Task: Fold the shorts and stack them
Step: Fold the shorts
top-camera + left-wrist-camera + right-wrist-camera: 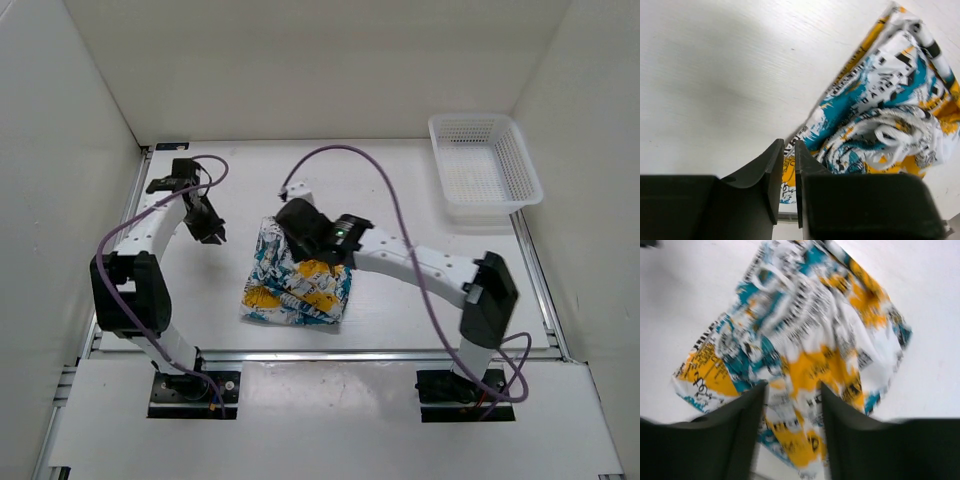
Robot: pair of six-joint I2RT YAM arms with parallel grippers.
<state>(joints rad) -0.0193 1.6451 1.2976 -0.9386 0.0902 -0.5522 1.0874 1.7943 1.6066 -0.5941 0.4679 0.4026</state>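
The shorts lie crumpled on the table, white with teal, yellow and black patches. They also show in the left wrist view and in the right wrist view. My left gripper hangs left of the shorts, apart from them; its jaws stand nearly together with nothing between them. My right gripper hovers over the far edge of the shorts; its jaws stand apart and empty above the cloth.
A white mesh basket stands at the far right. White walls enclose the table on three sides. A metal rail runs along the near edge.
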